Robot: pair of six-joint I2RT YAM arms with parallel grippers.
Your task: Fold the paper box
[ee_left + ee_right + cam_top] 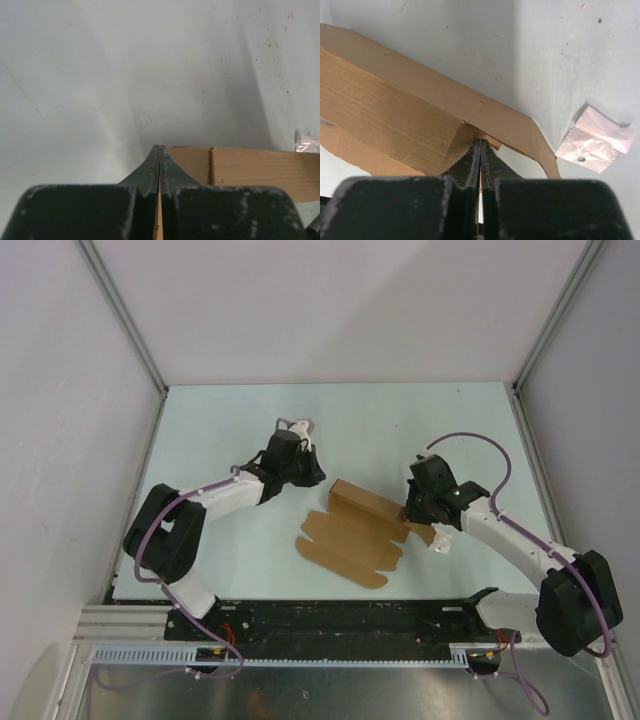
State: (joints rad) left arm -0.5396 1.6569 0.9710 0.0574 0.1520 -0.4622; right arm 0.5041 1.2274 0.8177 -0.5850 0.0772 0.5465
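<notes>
Paper box (352, 530) is showing plain brown, desk (230, 430) looking pale mint, left tool (159, 149) and right tool (480, 144) showing black, foil scrap (596, 140) glinting pinkish silver.

The paper box (352, 532) is a plain brown kraft cardboard cut-out, only partly folded, lying just toward 6 o'clock from the middle of the table. Its long panel (366, 502) on the 1 o'clock side is lifted along a crease into a low, slanting wall. The remaining panels lie flat, spreading toward 7 o'clock and ending in rounded tab flaps (322, 546). An angled end flap (517, 131) juts out at its 3 o'clock end.
</notes>
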